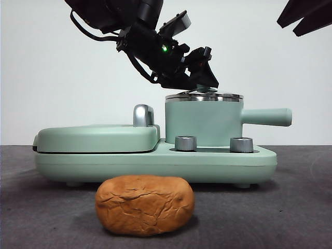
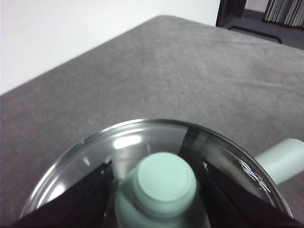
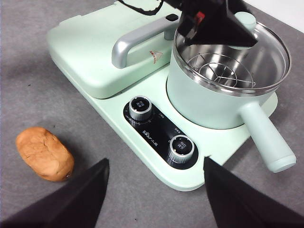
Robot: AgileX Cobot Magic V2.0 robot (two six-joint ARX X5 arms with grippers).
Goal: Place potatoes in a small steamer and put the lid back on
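Front: left gripper [image 1: 199,85] sits over the mint steamer [image 1: 203,122], lid [image 1: 203,96] glass with a steel rim. Cracked, loaf-shaped bread [image 1: 144,205] lies on the grey felt bench [image 1: 290,207].
Left wrist: 2 fingers [image 2: 85,192] flank the smooth round knob [image 2: 165,183], not yet closed on it.
Right wrist: right gripper [image 3: 154,190] spread wide and empty, high over 2 ribbed dials [image 3: 140,109]; wire rack [image 3: 221,71] shows inside the steamer.

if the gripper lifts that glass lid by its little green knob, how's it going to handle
The lid looks like rigid glass with a steel rim, so it should stay stiff but could crack if dropped. Its small rounded knob, flanked by the left gripper, seems smooth, so it may slip. Lifted from one central point, the disc could tilt.
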